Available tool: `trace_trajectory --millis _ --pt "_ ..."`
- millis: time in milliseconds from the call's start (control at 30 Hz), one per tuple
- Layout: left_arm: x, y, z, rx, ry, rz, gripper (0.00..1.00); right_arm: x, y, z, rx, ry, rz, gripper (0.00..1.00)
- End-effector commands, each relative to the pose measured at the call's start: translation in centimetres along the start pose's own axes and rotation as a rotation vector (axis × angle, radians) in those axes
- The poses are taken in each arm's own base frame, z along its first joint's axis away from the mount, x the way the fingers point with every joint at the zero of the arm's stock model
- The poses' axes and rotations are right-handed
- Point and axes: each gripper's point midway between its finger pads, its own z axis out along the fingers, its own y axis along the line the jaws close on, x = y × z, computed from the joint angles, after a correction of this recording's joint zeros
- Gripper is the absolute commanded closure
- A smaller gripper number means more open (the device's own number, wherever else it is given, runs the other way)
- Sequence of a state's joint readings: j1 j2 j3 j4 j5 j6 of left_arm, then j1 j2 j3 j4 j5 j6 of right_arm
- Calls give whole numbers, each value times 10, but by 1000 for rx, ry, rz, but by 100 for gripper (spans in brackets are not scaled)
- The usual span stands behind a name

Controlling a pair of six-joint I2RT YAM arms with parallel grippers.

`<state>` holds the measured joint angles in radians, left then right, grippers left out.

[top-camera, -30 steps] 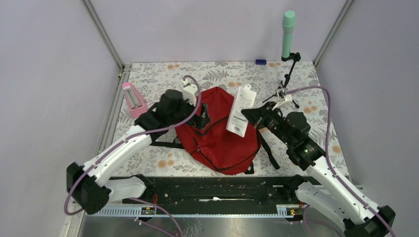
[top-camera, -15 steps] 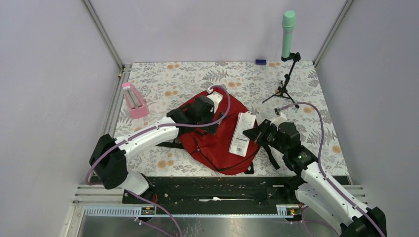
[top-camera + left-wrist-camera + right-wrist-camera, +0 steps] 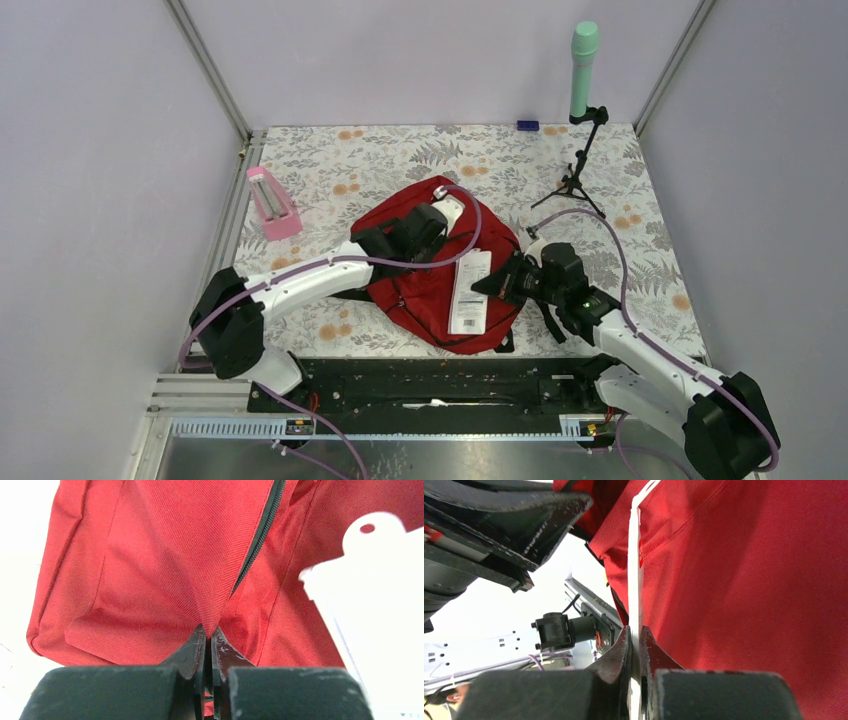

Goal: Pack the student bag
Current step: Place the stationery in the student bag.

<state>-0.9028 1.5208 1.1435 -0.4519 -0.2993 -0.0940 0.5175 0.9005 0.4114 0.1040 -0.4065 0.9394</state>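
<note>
The student bag (image 3: 420, 290) is a red backpack with black zippers (image 3: 255, 540), lying in the middle of the flowered table. My left gripper (image 3: 437, 252) sits over its upper part. In the left wrist view that gripper (image 3: 209, 631) is shut on a raised fold of the red fabric (image 3: 165, 570). My right gripper (image 3: 488, 287) is at the bag's right side, shut on a flat white pack (image 3: 470, 290). The right wrist view has the pack (image 3: 635, 580) edge-on between the fingers (image 3: 635, 632), against the red cloth (image 3: 749, 580). The pack's hang tab (image 3: 370, 535) also appears in the left wrist view.
A pink case (image 3: 270, 202) stands at the left of the table. A green cylinder (image 3: 583, 70) on a small black tripod (image 3: 578, 175) stands at the back right, with a small blue object (image 3: 527, 126) by the back wall. A black rail (image 3: 430, 385) runs along the near edge.
My left gripper moved down onto the bag and shut on its fabric. My right gripper brought the white pack down and leftward onto the bag.
</note>
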Motion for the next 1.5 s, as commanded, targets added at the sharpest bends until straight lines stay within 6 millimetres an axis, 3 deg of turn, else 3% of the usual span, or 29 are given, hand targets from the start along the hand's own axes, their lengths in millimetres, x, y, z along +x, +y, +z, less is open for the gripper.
trace_trajectory --millis 0,133,500,1100,1267,1467 --pt "-41 7 -26 -23 -183 -52 100 8 36 3 -107 54 -9 100" --pt "-49 6 -38 8 -260 -80 100 7 48 13 -149 59 22 100" --pt "-43 2 -48 55 -281 -88 100 -21 84 42 -283 17 168 100" --pt "-44 -8 -67 146 -335 -150 100 -83 70 69 -238 -280 332 100" --pt "-39 -7 -67 141 -329 -159 100 -96 72 64 -238 -352 316 100" --pt "-32 -9 -69 156 -311 -177 100 -108 51 54 -143 -464 270 100"
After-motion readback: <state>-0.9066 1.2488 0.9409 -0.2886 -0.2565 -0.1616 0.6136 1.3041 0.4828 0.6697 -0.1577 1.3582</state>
